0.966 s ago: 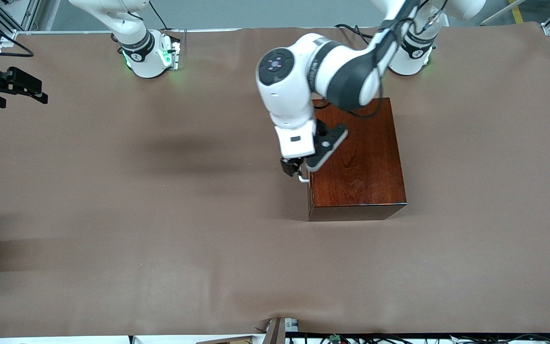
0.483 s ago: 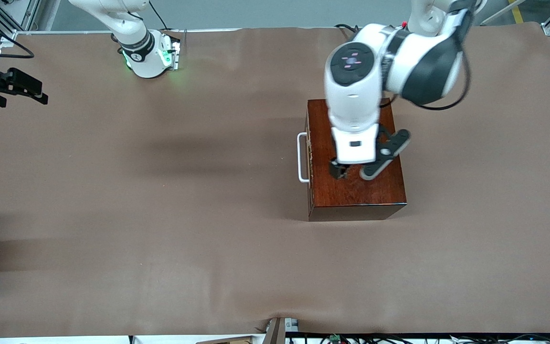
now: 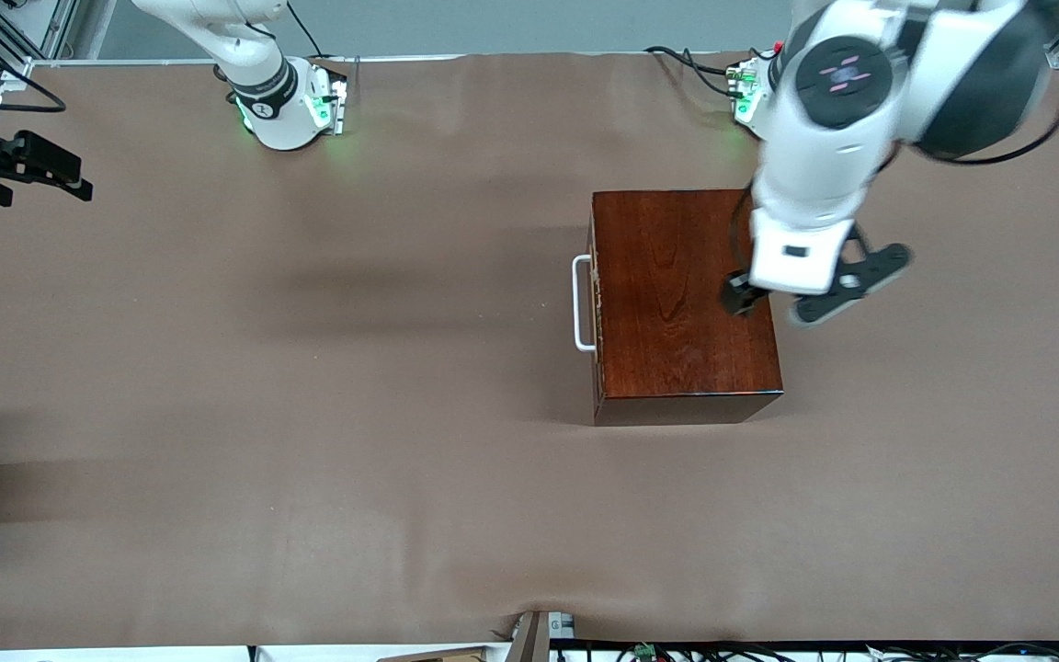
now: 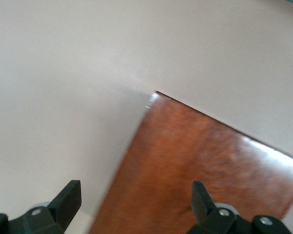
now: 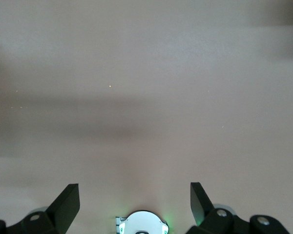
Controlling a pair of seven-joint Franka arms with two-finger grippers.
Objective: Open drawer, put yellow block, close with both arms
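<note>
Drawer [image 3: 596,303]: it is sitting pushed into the box [image 3: 686,294], with no light wood showing; it is lying across the box from the left gripper, toward the right arm's end of the table.
Handle [image 3: 579,303]: the white U-shape is standing out from the drawer front, well apart from both grippers.
Box: it is resting on the brown table [image 3: 309,414]; in the left wrist view its glossy top [image 4: 200,170] is lying under the gripper, with one corner pointing away from the fingers.
Left gripper [image 3: 773,302]: it is hanging in the air over the edge of the box that faces the left arm's end of the table; its fingers [image 4: 68,200] are standing wide apart and are holding nothing.
Right gripper [image 3: 28,165]: it is waiting over the right arm's end of the table, well apart from the box; in the right wrist view its fingers [image 5: 66,204] are standing wide apart over bare table, with nothing between them.
Yellow block: it is not showing in any view, so I cannot tell where it is.
</note>
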